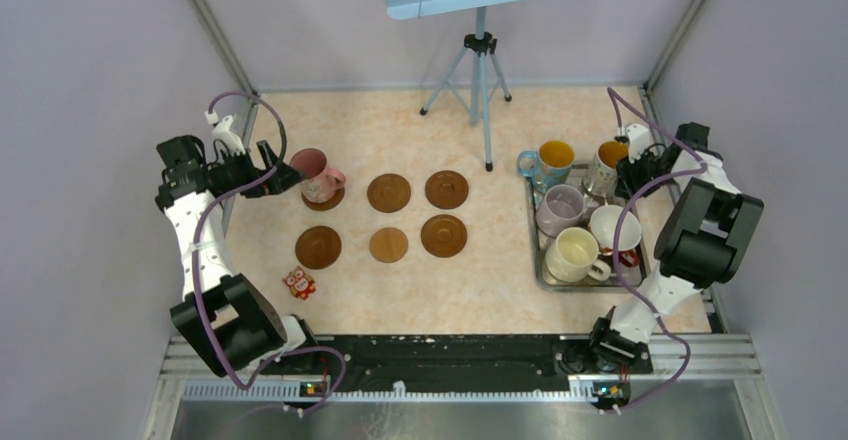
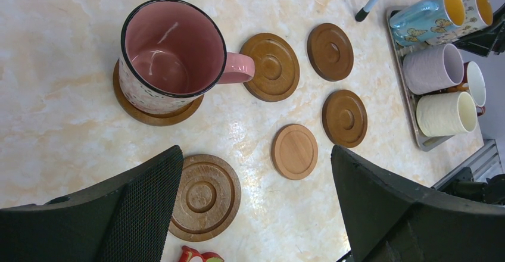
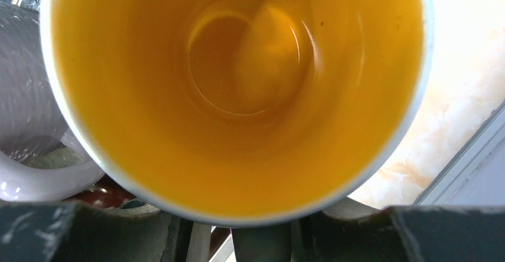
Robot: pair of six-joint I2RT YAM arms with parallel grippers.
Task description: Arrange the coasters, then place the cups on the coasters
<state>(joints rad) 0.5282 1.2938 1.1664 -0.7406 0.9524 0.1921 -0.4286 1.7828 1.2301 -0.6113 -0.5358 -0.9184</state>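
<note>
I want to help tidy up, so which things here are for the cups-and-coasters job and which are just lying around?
For the job:
six coasters
pink cup, already on one coaster
five more cups, over at the tray

Just lying about:
little red owl
tripod
tray, only holding cups

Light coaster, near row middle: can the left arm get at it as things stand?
Probably yes. The left gripper is open and empty near the pink mug; the light coaster lies bare, with only flat dark coasters around it, so the way looks free.
</note>
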